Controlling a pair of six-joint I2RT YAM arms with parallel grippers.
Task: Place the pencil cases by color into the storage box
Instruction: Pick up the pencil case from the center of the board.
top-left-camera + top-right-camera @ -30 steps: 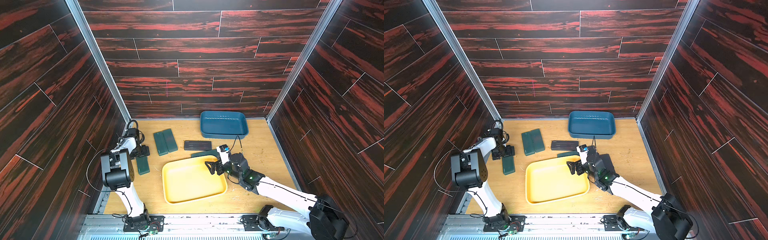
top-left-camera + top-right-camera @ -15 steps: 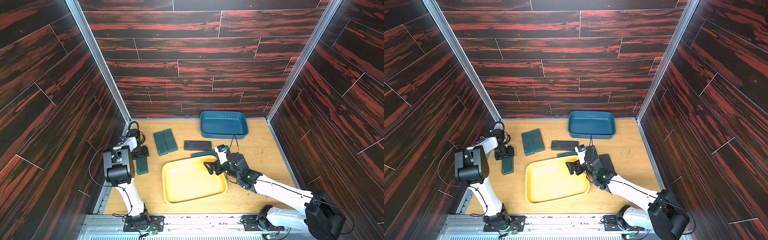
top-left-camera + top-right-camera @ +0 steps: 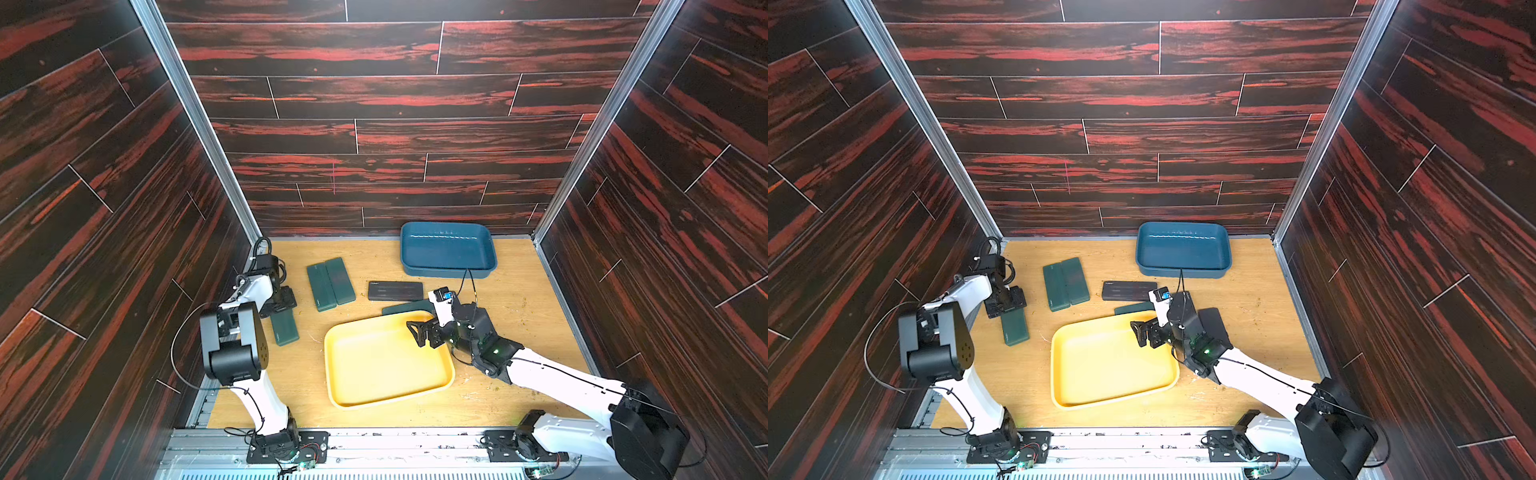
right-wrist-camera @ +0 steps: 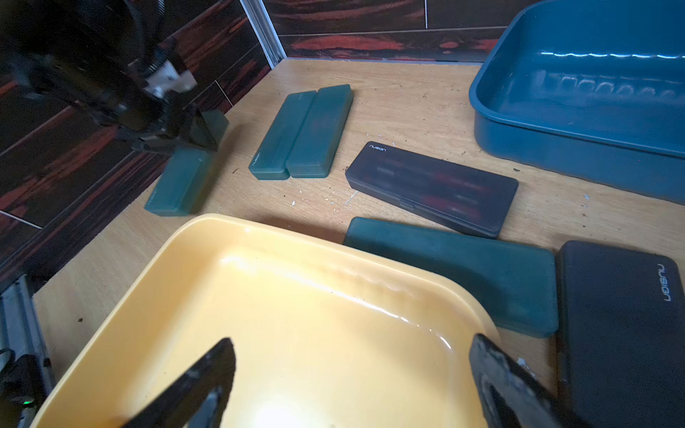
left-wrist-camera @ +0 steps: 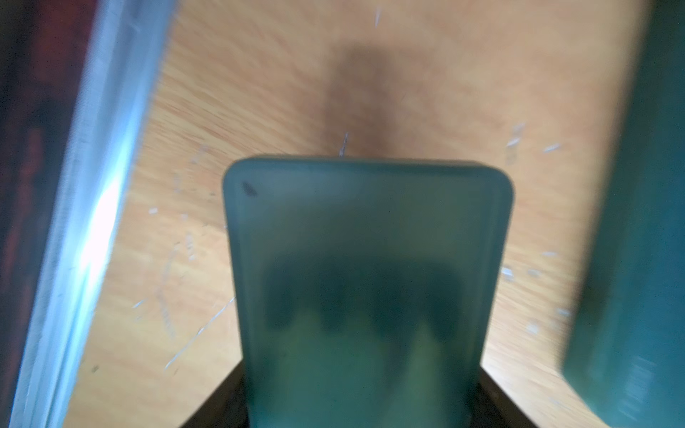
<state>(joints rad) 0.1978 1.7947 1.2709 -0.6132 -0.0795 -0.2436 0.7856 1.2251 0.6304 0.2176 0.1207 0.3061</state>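
Our left end effector (image 3: pixel 283 304) clenches the green pencil case (image 3: pixel 285 329) by its end; we judge it light, stiff, slick; the right end effector (image 3: pixel 420 332) is released.

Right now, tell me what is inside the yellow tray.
Nothing lies in the yellow tray; its floor shows bare. The open right tool hangs over its far corner, hiding a patch in both top views; the right wrist view shows it bare.

Worktop (image 3: pixel 519 299): light wood, scratched, scattered crumbs. Walls (image 3: pixel 395 95): dark red-streaked planks, three sides. Corner posts (image 3: pixel 199 120): metal. Rail (image 3: pixel 415 444): metal, along front edge.
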